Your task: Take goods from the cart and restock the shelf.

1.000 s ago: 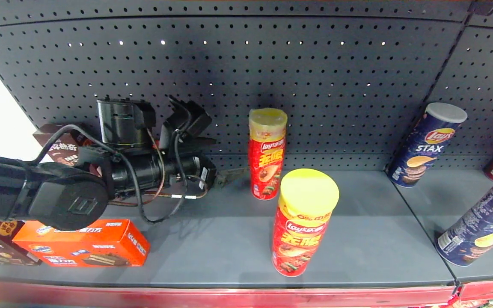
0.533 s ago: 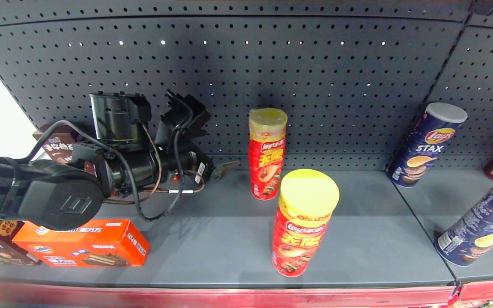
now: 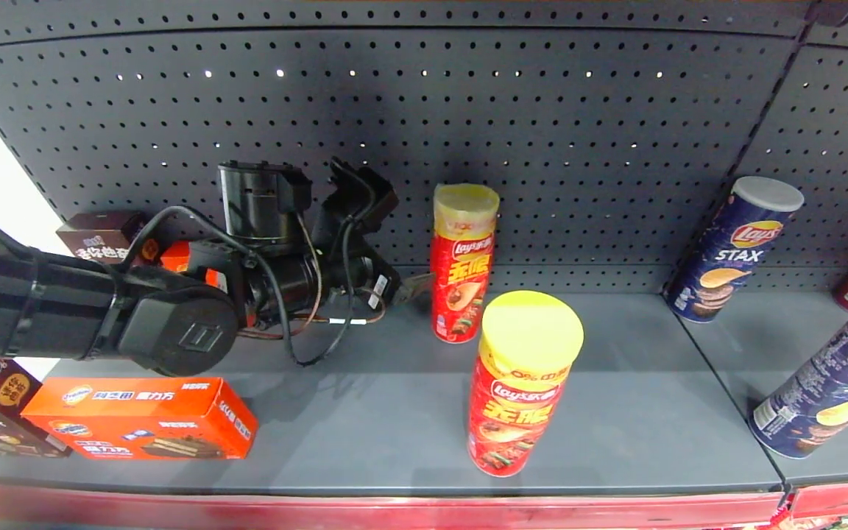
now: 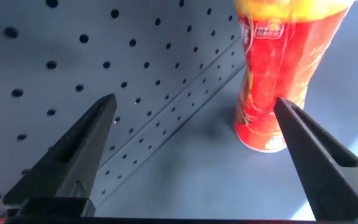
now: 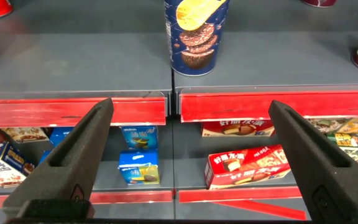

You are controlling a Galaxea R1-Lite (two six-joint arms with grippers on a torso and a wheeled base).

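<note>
The right jaws hang spread and empty out in front of the shelf (image 3: pixel 365 434). At the shelf's front edge the front red can (image 3: pixel 523 383) stands upright, with an orange box (image 3: pixel 144 416) lying well to its left. Farther back, the rear red can (image 3: pixel 463 265) stands near the pegboard (image 3: pixel 542 132). The left jaws are spread and empty, with one tip just beside that can; whether it touches, I cannot tell. The can is off-centre in the gap, so a sideways nudge would likely topple it.
</note>
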